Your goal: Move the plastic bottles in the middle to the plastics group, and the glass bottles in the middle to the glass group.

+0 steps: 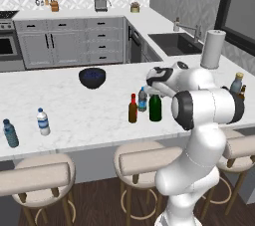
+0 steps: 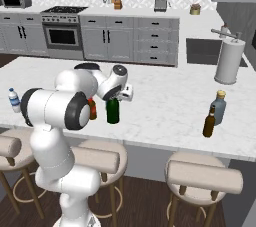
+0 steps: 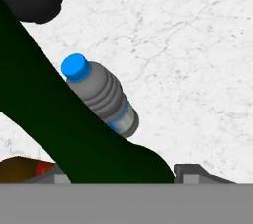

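Scanning left to right, you see the red-capped brown bottle (image 1: pixel 132 109), plastic bottle (image 1: pixel 142 98) and green wine bottle (image 1: pixel 155 108) mid-table; your end effector (image 1: pixel 155 90) straddles the wine bottle's neck, grip unclear, presumably bound for the glass group (image 1: pixel 238 85).

The white Franka Panda arm with dark joints rises from in front of the stools, bends at a bulky elbow over the near edge of the counter and reaches its hand forward and down at the middle of the marble top. Its two-finger gripper (image 1: pixel 152 89) hangs low there, and its jaws are hidden, so their stance cannot be told.
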Motion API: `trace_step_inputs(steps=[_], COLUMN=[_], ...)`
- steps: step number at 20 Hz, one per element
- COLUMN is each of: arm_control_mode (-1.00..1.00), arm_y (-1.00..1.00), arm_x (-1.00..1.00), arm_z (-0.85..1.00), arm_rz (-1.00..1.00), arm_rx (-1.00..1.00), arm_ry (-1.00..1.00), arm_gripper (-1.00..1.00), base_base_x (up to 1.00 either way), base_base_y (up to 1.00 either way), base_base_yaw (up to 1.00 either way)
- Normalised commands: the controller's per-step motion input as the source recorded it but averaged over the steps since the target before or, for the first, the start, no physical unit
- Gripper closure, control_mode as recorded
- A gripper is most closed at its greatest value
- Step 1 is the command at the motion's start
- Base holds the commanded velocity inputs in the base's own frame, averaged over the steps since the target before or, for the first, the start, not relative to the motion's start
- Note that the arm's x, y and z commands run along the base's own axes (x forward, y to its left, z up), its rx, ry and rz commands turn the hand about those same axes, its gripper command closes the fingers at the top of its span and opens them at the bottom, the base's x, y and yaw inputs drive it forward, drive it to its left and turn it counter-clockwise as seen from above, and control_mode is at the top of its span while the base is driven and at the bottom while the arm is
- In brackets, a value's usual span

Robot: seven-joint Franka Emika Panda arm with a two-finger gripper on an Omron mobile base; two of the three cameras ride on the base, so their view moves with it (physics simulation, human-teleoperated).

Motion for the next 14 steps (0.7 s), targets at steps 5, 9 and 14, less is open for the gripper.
trace_step_inputs(steps=[5,9,14], arm_control_mode=[-1.0,-1.0,-1.0], arm_y=[-0.16,-0.14,-0.15], arm_x=[0.01,-0.01,-0.2], arm_z=[0.0,0.02,0.34], arm_rz=[0.0,0.0,-0.02], arm_rx=[0.11,0.08,0.0], arm_ry=[-0.13,-0.07,0.02], arm_gripper=[1.0,1.0,1.0], base_base_x=[0.0,0.0,0.0], base_base_y=[0.0,0.0,0.0], base_base_yaw=[0.0,0.0,0.0])
